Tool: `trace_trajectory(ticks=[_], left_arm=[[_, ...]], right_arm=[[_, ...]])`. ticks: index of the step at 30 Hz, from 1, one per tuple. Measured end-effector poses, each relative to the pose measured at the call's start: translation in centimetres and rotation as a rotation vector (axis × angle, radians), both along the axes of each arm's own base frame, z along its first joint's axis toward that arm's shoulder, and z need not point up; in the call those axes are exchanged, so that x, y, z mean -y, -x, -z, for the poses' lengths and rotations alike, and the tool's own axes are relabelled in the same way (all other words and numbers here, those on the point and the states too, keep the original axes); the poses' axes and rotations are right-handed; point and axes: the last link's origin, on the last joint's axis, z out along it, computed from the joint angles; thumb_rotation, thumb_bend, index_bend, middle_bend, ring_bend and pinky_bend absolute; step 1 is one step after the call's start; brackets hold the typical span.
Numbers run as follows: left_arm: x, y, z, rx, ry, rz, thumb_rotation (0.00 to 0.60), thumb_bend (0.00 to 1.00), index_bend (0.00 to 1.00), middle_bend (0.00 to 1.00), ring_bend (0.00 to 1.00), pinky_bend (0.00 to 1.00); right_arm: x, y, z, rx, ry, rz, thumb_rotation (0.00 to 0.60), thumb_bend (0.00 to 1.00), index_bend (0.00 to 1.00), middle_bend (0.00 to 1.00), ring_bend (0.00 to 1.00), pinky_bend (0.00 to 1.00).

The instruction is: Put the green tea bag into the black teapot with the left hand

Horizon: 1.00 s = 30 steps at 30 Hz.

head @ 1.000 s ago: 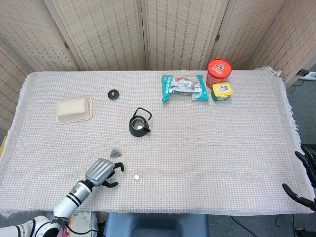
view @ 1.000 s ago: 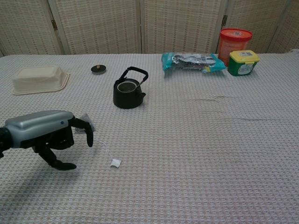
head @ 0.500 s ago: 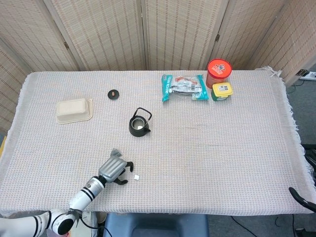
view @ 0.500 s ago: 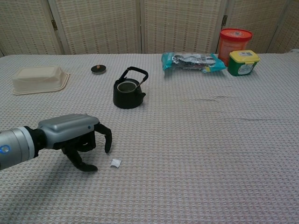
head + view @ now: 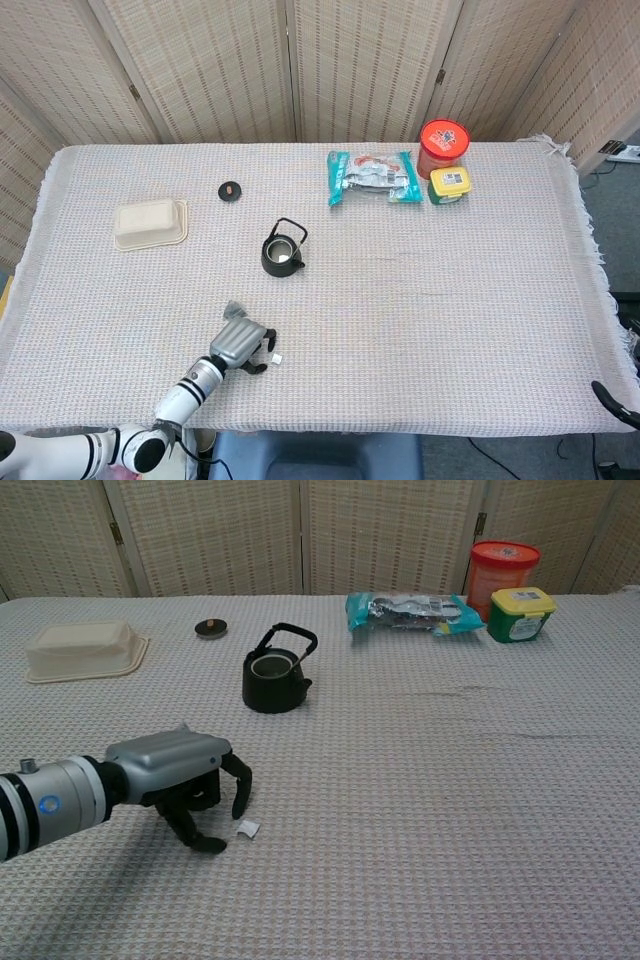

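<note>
The left hand (image 5: 185,778) hovers near the table's (image 5: 480,330) front-left edge, fingers curled apart beside the green tea bag's white tag, seemingly ungrasped; pinching precedes carrying to the black teapot (image 5: 272,683).

Black teapot (image 5: 271,681) on a pale grey waffle-weave worktop (image 5: 450,780); silver left hand (image 5: 180,770) with black fingers (image 5: 240,785); cream tray (image 5: 85,648); red-lidded orange jar (image 5: 503,575).

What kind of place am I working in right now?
Probably a staged tabletop test area, not a real kitchen: a table under a woven cloth, folding woven screens behind it, and a few props such as the black teapot and a snack packet.
</note>
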Motion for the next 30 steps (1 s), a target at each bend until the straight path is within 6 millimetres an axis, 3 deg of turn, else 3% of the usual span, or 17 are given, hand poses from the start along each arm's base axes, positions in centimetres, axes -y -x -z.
trace_trajectory(ticks=[15, 30], left_arm=[[0.3, -2.3, -1.1, -0.034, -0.022, -0.001, 0.600, 0.26, 0.52, 1.00, 1.00, 1.00], [0.1, -3.7, 0.5, -0.072, -0.003, 0.000, 0.600, 0.26, 0.54, 1.00, 1.00, 1.00]], right_arm=[[-0.4, 0.1, -0.2, 0.012, 0.001, -0.016, 0.600, 0.17, 0.00, 0.00, 0.00, 0.00], [-0.9, 0.4, -0.7, 0.026, 0.010, -0.030, 0.600, 0.17, 0.00, 0.00, 0.00, 0.00]])
